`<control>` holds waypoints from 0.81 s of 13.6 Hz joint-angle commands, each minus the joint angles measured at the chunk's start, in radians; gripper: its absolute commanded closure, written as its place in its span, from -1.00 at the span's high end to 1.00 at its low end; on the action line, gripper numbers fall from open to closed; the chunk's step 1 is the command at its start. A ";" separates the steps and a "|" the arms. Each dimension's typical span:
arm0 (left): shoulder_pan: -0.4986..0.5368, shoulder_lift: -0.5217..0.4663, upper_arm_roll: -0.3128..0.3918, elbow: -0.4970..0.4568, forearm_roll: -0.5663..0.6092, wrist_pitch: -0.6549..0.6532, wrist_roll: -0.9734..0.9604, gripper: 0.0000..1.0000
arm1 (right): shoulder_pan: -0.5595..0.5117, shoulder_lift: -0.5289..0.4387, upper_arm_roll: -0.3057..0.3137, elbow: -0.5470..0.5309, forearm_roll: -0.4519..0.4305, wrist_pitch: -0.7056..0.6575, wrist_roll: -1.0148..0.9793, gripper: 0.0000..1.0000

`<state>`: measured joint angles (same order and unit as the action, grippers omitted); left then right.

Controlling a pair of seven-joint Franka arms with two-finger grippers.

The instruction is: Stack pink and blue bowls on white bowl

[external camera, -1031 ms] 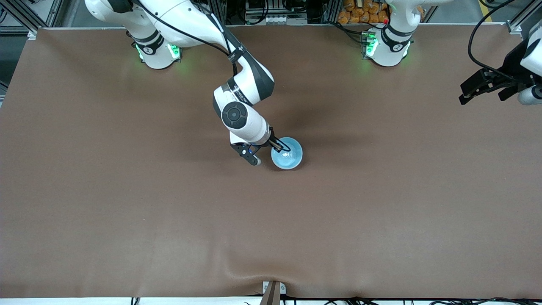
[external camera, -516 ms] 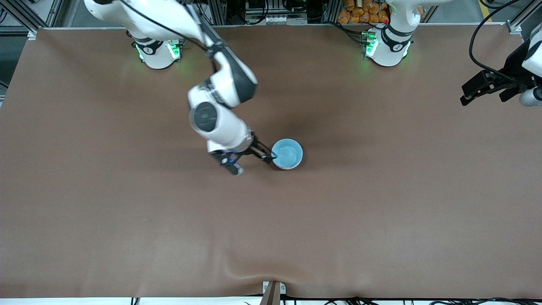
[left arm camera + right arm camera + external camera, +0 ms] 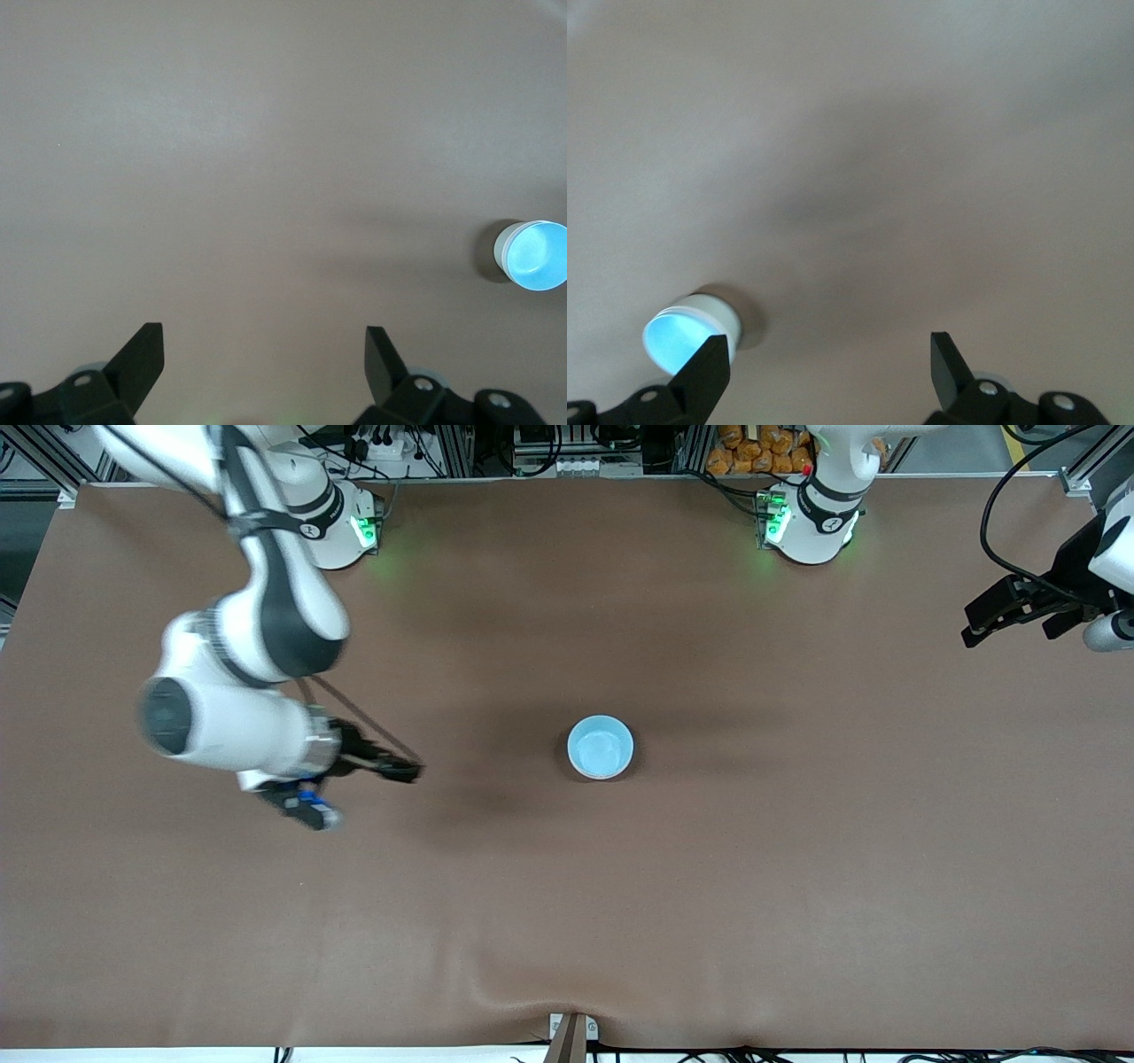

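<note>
The table (image 3: 797,886), covered in brown cloth, is carrying a single stack of bowls near its middle, well clear of every edge and corner. The right gripper (image 3: 354,793) is hanging over the cloth toward the right arm's end of the table, well apart from the stack, its fingers spread wide and grasping nothing; in the right wrist view the two dark fingertips (image 3: 709,363) are standing far apart with bare cloth between them. The left gripper (image 3: 1019,607) is waiting over the edge at the left arm's end of the table, also released and empty, its fingers (image 3: 142,354) splayed in the left wrist view.

The blue bowl (image 3: 601,747) is sitting upright as the top of the stack, showing a glossy sky-blue inside with nothing in it. Below its rim a white wall is showing, the white bowl (image 3: 718,312). Whether a pink bowl is nested between them cannot be told.
</note>
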<state>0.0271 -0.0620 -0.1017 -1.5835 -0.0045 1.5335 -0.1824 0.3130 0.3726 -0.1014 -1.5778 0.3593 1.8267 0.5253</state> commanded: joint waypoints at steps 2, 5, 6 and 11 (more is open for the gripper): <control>0.013 -0.016 -0.009 -0.018 -0.014 0.016 0.023 1.00 | -0.141 -0.179 0.022 -0.168 -0.081 -0.001 -0.229 1.00; 0.013 -0.015 -0.009 -0.023 -0.015 0.016 0.023 1.00 | -0.213 -0.268 0.034 -0.209 -0.181 -0.035 -0.318 1.00; 0.011 -0.013 -0.009 -0.024 -0.017 0.016 0.023 1.00 | -0.238 -0.291 0.034 -0.208 -0.189 -0.059 -0.368 1.00; 0.008 -0.006 -0.015 -0.026 -0.015 0.016 0.023 1.00 | -0.374 -0.337 0.032 -0.112 -0.226 -0.229 -0.642 1.00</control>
<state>0.0269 -0.0615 -0.1083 -1.6025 -0.0045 1.5379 -0.1823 -0.0026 0.0530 -0.0937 -1.7315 0.1528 1.6647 -0.0525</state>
